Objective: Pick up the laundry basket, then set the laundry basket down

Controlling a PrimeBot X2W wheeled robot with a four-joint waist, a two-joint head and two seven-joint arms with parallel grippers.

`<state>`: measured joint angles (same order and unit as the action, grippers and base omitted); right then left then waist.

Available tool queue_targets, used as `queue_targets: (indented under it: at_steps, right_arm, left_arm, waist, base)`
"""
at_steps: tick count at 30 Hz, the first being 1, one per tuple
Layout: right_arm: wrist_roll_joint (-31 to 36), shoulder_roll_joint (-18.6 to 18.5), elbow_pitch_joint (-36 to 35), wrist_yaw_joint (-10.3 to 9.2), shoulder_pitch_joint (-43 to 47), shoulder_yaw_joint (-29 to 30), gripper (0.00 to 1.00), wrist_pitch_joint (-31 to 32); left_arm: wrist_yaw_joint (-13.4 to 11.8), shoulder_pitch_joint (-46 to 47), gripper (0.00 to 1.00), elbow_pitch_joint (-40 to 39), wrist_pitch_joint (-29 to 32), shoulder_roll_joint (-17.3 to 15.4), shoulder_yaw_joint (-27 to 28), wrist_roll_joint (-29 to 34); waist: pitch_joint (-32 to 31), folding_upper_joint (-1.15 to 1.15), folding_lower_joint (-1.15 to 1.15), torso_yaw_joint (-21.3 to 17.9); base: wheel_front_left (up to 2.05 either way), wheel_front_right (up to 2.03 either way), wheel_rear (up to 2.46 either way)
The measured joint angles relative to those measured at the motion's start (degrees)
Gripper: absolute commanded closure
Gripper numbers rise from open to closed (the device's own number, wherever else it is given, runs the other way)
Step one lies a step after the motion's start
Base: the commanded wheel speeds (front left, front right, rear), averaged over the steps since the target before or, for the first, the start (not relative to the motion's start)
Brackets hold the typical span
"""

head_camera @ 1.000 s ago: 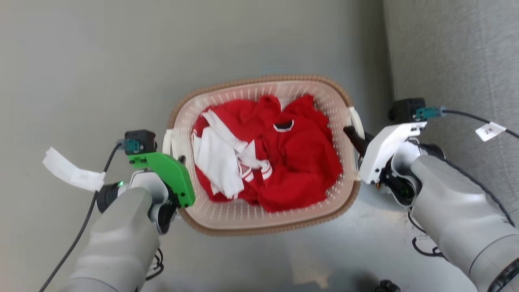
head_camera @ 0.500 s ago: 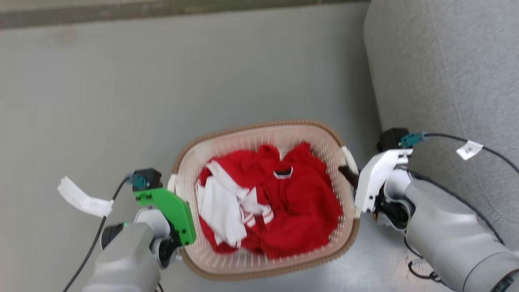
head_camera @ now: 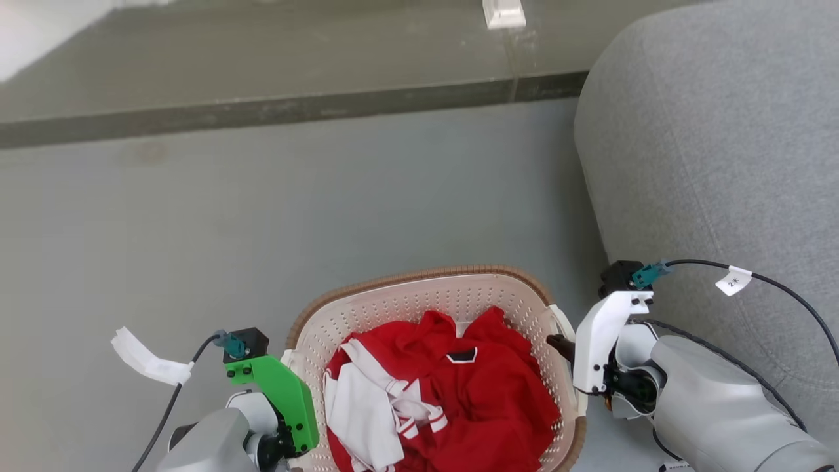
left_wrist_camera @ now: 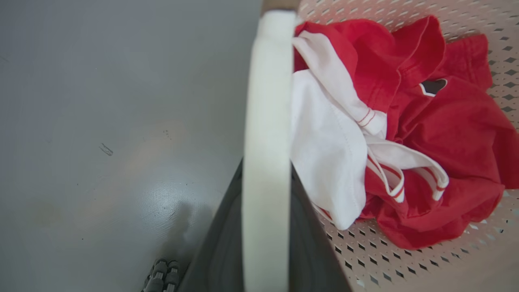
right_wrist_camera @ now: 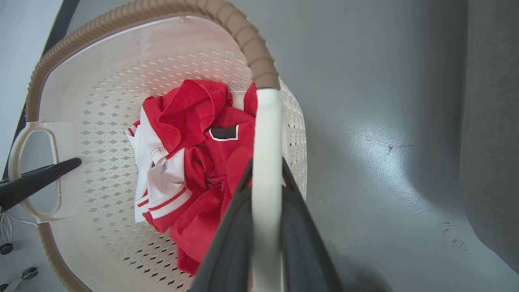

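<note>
At the lower left of the head view the left pincer (left_wrist_camera: 267, 166) sits under a green wrist cover (head_camera: 278, 393). In its own wrist view its two dark fingers (left_wrist_camera: 221, 243) are clamped on the left handle (left_wrist_camera: 267, 101) of the laundry basket (head_camera: 406, 305), one finger on each side of the white bar. At the lower right of the head view the right pincer (right_wrist_camera: 265, 162), behind a white wrist cover (head_camera: 600, 334), is closed the same way on the right handle (right_wrist_camera: 265, 129).

The basket is at the bottom centre of the head view, between the two arms, with its near edge cut off by the frame. Whether it rests on the floor or hangs clear of it cannot be told. Inside lies a crumpled red garment (head_camera: 498, 393), and a white garment with red stripes (head_camera: 360, 406) is bunched toward the left side of the basket.

A white tag (head_camera: 147, 357) hangs on the left arm's cable, and a small label (head_camera: 733, 282) on the right arm's cable.

A grey upholstered piece of furniture (head_camera: 708, 164) fills the right of the frame, just beside the right arm. Beyond the basket, grey floor runs up to a dark strip (head_camera: 262, 115) across the upper part. A small white block (head_camera: 503, 13) is at the top edge
</note>
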<state>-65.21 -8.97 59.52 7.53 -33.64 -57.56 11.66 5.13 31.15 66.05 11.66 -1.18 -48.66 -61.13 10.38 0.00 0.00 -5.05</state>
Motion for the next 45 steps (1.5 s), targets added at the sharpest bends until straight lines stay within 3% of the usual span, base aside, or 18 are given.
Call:
queue_targets:
  at_steps: [45]
  right_arm:
    - [-1.9, -0.4, 0.4, -0.01, -0.3, -2.7, 1.0, 2.5]
  left_arm:
    - [-0.1, 0.0, 1.0, -0.4, 1.8, -0.2, -2.4, -2.8]
  waist:
    - [-1.7, 0.0, 0.0, -0.2]
  base:
    - [0.0, 0.0, 0.0]
